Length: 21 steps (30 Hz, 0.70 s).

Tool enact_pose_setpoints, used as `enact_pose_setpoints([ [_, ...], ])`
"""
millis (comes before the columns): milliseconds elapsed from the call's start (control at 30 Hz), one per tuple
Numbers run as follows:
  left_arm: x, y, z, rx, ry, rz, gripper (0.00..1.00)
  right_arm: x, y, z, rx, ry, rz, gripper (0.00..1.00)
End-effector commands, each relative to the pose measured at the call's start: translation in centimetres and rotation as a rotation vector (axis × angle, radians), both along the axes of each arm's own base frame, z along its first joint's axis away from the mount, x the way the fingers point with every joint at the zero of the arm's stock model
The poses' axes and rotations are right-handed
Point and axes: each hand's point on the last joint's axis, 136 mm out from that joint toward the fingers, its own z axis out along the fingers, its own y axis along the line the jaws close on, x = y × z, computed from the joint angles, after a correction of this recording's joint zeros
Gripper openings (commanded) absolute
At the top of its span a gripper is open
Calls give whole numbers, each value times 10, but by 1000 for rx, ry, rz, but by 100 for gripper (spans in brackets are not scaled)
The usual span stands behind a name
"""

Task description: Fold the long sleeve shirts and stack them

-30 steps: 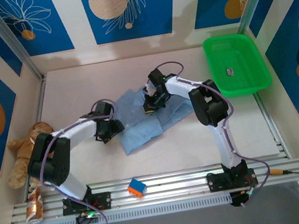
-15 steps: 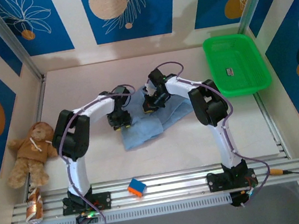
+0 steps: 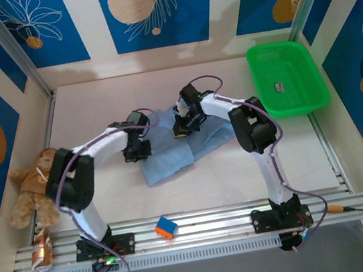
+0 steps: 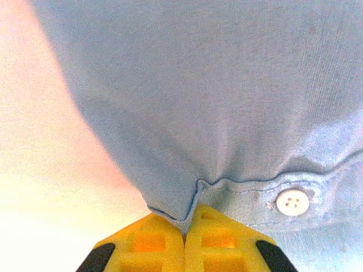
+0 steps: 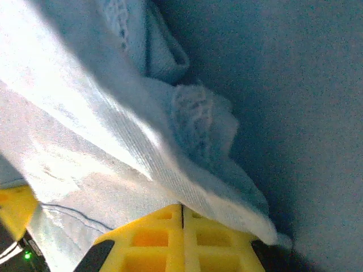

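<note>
1. A teddy bear point(image 3: 32, 187) is lying at the left edge of the table point(image 3: 90, 108), well apart from the work and playing no part in it.
2. The left gripper point(image 4: 186, 218) is reaching in over the left side of the shirt point(image 3: 171, 159). Its yellow fingers are pressed together and pinching a small fold of the hem, just beside a white button point(image 4: 292, 202).
3. The shirt is lying in the middle of the table between the two grippers. It is bunched and partly doubled over itself, not sitting as a tidy fold.
4. The right gripper point(image 5: 182, 215) is working near the middle of the shirt. Its fingers are also pressed together, nipping a thicker gather of cloth that is draping over them.
5. A green basket point(image 3: 311, 94) is sitting at the far right corner, apart from the shirt.
6. Judging from this, the arms are taking hold of the shirt at two points to spread it or carry one edge over. The folding looks to be at an early stage, with no stack begun.
7. The next move is likely calling for the right gripper to let go and take a new hold, while the left keeps its pinch. The fabric is thin and the left pinch is shallow, so a jerk or uneven pull risks it slipping free.
</note>
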Motion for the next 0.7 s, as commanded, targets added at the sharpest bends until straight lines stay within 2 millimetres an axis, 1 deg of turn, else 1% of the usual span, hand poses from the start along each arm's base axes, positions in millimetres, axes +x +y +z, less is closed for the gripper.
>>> enact_pose_setpoints([
  [0, -12, 33, 23, 60, -54, -8, 0, -26, -7, -31, -155, 76, -23, 0],
  [100, -27, 48, 29, 33, -75, 9, 0, -31, 6, -33, -186, 87, -47, 0],
  [200, -39, 64, 31, 13, -87, 36, 0, -41, 20, -36, -219, 107, -73, 0],
  [267, -44, 73, 34, -3, -90, 49, 0, -46, 25, -38, -241, 113, -103, 0],
  [333, -45, 78, 43, -11, -104, 39, 0, -52, 35, -40, -240, 120, -132, 0],
  [433, -41, 77, 65, -18, -140, -9, 0, -59, 52, -41, -246, 120, -159, 0],
  [567, -34, 82, 112, 35, -204, -77, 0, -67, 79, -40, -227, 131, -217, 0],
  [600, -32, 82, 123, 35, -225, -92, 0, -68, 86, -40, -216, 138, -237, 0],
  [667, -29, 75, 140, 8, -257, -133, 0, -68, 99, -37, -184, 151, -264, 0],
])
